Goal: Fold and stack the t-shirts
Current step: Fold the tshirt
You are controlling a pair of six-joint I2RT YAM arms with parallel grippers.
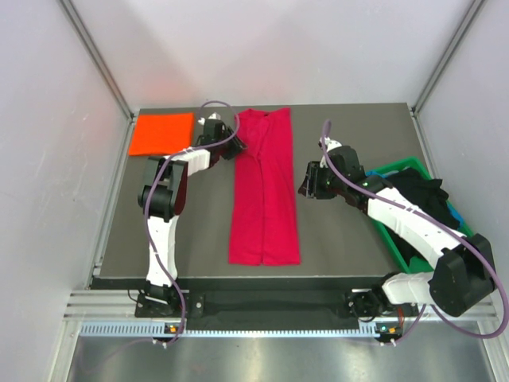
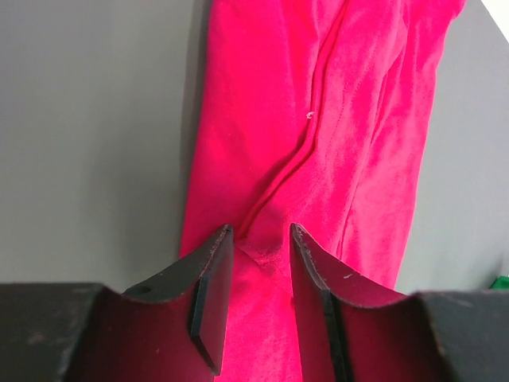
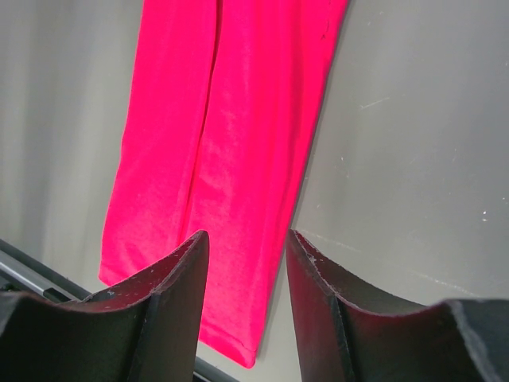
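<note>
Crimson shirt (image 1: 264, 199) lengthwise | orange shirt (image 1: 161, 133) top view only | left hand (image 2: 260, 231), right hand (image 3: 246, 235) parted, seemingly empty

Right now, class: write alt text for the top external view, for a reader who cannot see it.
A crimson t-shirt, folded into a long strip, lies flat on the table. The left end effector is at its far left corner, the right end effector beside its right edge; a folded orange t-shirt lies far left.

Crimson shirt (image 1: 264, 191) of soft matt cloth, smooth grey tabletop (image 1: 342, 231) (faintly scratched), green plastic bin (image 1: 406, 164)
</note>
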